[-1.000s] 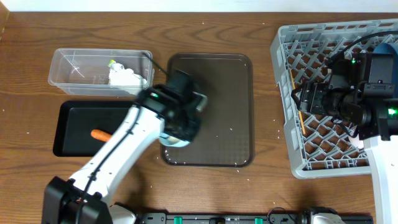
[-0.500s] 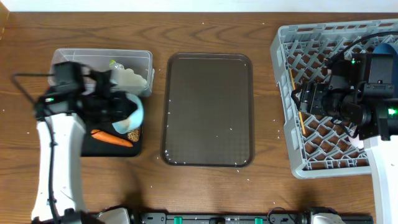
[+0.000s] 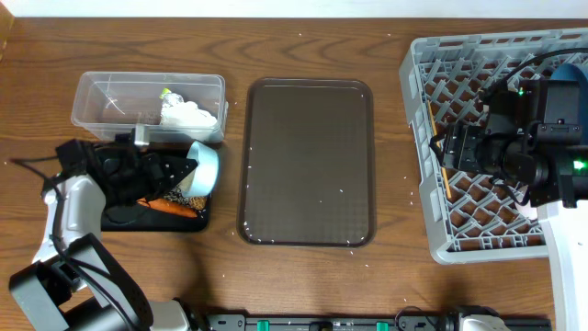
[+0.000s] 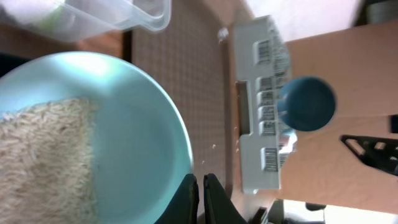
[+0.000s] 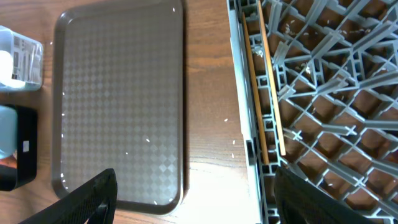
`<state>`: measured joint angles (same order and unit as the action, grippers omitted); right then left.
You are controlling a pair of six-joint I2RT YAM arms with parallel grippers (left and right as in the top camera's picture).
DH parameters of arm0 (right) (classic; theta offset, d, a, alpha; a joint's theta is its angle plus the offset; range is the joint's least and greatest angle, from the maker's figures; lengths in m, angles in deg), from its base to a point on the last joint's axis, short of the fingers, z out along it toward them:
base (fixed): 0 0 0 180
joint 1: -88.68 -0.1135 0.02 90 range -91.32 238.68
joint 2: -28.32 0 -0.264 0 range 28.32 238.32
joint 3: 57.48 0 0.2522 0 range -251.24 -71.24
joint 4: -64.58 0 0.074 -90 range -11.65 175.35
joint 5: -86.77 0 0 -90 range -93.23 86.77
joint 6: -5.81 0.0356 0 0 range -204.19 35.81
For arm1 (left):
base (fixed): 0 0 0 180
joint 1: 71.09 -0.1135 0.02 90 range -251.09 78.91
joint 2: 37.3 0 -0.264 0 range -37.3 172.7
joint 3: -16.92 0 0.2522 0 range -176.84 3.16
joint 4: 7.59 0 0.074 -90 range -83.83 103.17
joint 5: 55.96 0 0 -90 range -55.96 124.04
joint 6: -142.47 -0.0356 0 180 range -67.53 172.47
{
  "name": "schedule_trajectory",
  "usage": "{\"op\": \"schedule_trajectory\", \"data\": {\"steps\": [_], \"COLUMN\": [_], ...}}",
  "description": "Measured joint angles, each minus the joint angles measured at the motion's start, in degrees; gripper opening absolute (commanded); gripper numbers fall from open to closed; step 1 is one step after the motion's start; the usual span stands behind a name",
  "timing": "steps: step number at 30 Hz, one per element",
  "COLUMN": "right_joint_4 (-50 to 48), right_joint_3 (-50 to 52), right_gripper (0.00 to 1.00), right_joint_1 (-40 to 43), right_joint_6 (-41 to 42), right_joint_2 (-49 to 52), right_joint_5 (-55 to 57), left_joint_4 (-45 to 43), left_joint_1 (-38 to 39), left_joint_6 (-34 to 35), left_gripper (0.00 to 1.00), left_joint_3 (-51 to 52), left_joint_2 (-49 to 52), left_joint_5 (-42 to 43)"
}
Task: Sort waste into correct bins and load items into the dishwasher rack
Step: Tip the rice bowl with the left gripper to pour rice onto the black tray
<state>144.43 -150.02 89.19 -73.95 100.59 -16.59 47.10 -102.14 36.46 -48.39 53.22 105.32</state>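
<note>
Jaws of the left gripper are pinched fully shut on the rim of the light-blue cup, which is held tipped on its side over the right end of the black tray. Within the last second the cup has been carried off the brown serving tray and across to the black tray. The serving tray is now left with only stray grains, so the rice-dumping step is judged to be under way. White rice is still seen heaped inside the cup, so emptying is judged incomplete. A grainy heap lies under the cup's mouth, beside the carrot piece. The crumpled napkin and green-yellow wrapper are already in the clear tub. The right gripper has not moved: its jaws are spread wide and nothing is held at the left edge of the dishwasher rack, where the chopsticks lie.
</note>
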Motion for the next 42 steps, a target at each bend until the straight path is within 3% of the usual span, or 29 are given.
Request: {"op": "schedule_trajectory", "data": {"steps": [8, 14, 19, 20, 23, 28, 35, 42], "right_joint_4": [0.02, -0.61, -0.68, -0.72, -0.76, -0.79, -1.49, -2.58], "right_joint_3": [0.0, 0.0, 0.0, 0.0, 0.0, 0.0, 0.0, 0.0], "right_gripper": [0.74, 0.74, 0.75, 0.75, 0.75, 0.75, 0.75, 0.76], "right_joint_1": [0.0, 0.0, 0.0, 0.0, 0.0, 0.0, 0.0, 0.0], "right_joint_6": [0.0, 0.02, 0.0, 0.0, 0.0, 0.0, 0.02, 0.02], "right_joint_2": [0.0, 0.0, 0.0, 0.0, 0.0, 0.0, 0.0, 0.0], "right_joint_5": [0.02, 0.02, 0.02, 0.0, 0.02, 0.02, 0.02, 0.04], "left_joint_4": [-1.86, -1.77, -1.33, -1.33, -1.09, -1.18, -9.44, -15.28], "left_joint_1": [-7.91, -9.57, -9.07, -8.72, -7.28, -2.54, 7.63, 19.39], "left_joint_6": [-2.25, -2.51, -3.02, -3.15, -3.23, -0.5, 10.21, 19.54], "left_gripper": [0.06, 0.06, 0.17, 0.24, 0.24, 0.24, 0.25, 0.29], "left_joint_3": [1.07, 1.07, 1.07, 1.09, 1.09, 1.09, 1.2, 1.22], "left_joint_2": [0.0, 0.0, 0.0, 0.0, 0.0, 0.0, -0.79, -7.96], "left_joint_5": [6.21, 9.77, 10.43, 10.43, 8.9, -3.41, -22.95, -44.3]}}
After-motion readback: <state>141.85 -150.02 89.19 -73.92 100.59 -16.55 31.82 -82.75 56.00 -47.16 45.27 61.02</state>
